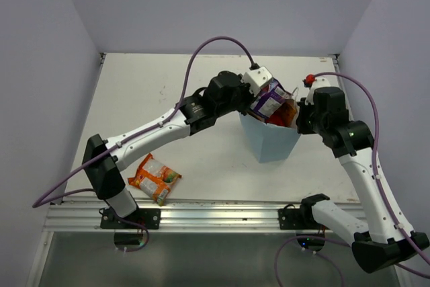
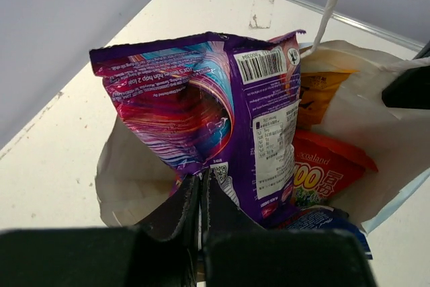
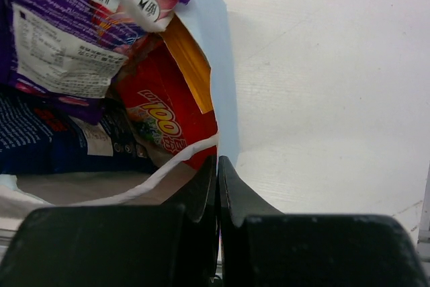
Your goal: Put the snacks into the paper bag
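Note:
The light blue paper bag [image 1: 272,142] stands upright right of the table's middle. My left gripper [image 1: 261,96] hangs over its mouth, shut on the lower edge of the purple-white packet [image 2: 222,99], which sticks up out of the bag. The left wrist view shows the jaws [image 2: 201,178] pinched together on that edge. Inside the bag lie a red packet [image 2: 329,173], the orange chip bag [image 2: 316,95] and a blue packet [image 2: 322,221]. My right gripper [image 3: 217,160] is shut on the bag's right wall [image 3: 216,65] at the rim. An orange-white packet [image 1: 155,178] lies flat on the table at the front left.
A white string handle [image 2: 334,1] rises beside the purple packet. Another handle [image 3: 154,176] droops across the mouth near my right fingers. A metal rail [image 1: 222,216] runs along the table's near edge. Pale walls close in the left, back and right.

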### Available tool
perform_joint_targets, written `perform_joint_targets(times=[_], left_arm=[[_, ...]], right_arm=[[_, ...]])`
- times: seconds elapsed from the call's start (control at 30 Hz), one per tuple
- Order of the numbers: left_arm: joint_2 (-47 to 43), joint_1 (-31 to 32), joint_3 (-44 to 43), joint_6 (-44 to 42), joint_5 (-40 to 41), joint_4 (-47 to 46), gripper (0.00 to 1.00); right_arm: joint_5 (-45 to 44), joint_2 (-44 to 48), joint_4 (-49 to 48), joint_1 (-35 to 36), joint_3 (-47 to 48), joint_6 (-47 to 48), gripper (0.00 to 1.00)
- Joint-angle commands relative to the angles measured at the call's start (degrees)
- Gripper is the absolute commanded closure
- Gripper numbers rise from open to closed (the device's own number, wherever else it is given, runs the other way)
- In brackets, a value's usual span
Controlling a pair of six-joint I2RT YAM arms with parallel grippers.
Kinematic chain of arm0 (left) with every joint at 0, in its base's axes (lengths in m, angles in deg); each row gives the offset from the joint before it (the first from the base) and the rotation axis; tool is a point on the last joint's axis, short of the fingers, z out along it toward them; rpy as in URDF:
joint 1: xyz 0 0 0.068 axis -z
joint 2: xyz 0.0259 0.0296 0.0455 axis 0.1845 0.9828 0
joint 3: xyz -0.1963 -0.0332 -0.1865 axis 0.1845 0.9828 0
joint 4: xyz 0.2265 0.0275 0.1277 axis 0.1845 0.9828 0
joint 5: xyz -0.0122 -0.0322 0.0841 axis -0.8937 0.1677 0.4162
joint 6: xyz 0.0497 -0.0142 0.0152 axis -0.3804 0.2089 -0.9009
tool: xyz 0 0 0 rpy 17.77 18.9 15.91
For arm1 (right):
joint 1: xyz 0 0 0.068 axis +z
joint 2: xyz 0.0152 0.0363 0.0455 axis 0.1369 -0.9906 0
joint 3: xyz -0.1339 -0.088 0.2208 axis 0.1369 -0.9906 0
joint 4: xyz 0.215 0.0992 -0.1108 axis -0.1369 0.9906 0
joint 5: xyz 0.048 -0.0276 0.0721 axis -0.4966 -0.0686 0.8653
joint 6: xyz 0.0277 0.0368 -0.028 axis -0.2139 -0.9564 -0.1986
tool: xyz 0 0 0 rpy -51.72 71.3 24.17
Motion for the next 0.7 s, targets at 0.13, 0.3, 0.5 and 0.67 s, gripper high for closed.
perform_joint_targets(times=[0.13, 0.3, 0.5, 0.67], left_arm=[[-2.45, 0.21, -6.03, -8.15, -3.09, 10.42, 1.0], [3.35, 0.21, -12.28, -11.67, -5.02, 17.54, 1.0], [1.78, 0.21, -10.54, -13.6, -3.71, 20.89, 1.0], [-1.04, 0.12, -7.28, -13.96, -1.7, 21.95, 1.0]], right_arm=[[0.68, 0.38, -1.55, 0.27, 0.9, 0.29, 1.0], [0.59, 0.11, -1.82, 0.27, 1.34, 0.03, 1.0], [-0.82, 0.9, -0.85, 0.27, 1.61, 0.64, 1.0], [-0.38, 0.73, -1.11, 0.27, 1.43, 0.47, 1.0]])
